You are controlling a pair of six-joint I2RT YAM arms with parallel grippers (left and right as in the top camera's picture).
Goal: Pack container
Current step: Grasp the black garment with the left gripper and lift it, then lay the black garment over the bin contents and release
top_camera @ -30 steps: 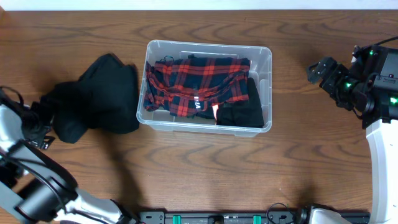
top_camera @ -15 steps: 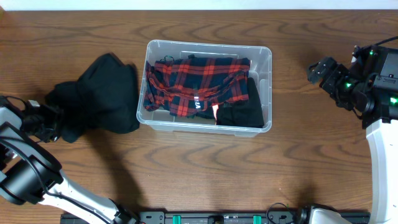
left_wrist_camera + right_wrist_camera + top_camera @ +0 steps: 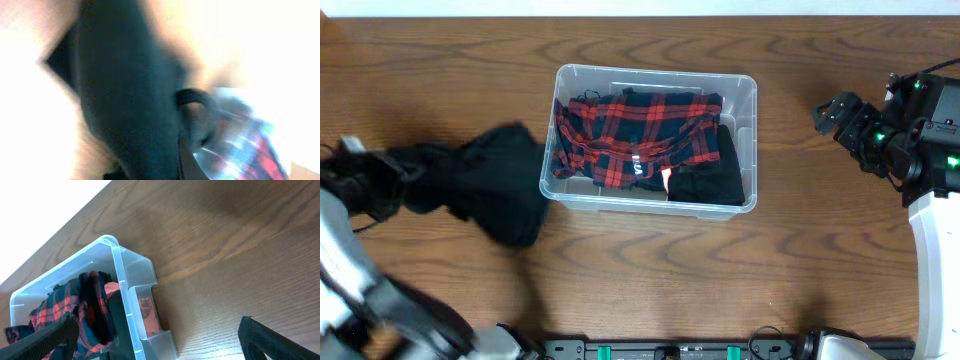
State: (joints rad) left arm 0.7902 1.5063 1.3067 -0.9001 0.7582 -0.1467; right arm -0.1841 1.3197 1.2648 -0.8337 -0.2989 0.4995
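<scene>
The container (image 3: 650,69) is a clear plastic bin at the table's middle. It holds a red plaid shirt (image 3: 635,135) and a black garment (image 3: 712,175). Left of it lies a loose black garment (image 3: 485,180), stretched out toward the left. My left gripper (image 3: 392,172) is shut on that garment's left end, and the arm is blurred. The left wrist view is smeared: black cloth (image 3: 125,100) fills it, with the container (image 3: 240,145) at lower right. My right gripper (image 3: 835,112) hangs open and empty to the right of the container (image 3: 122,275); its fingertips (image 3: 65,330) frame the bin's corner.
Bare wooden tabletop (image 3: 650,270) surrounds the bin. The right arm's white body (image 3: 935,230) stands along the right edge. A black rail (image 3: 670,350) runs along the front edge.
My left gripper has shut on the loose black garment and lifted its end; the cloth now hangs from the gripper, higher than before. The right arm has not moved.
</scene>
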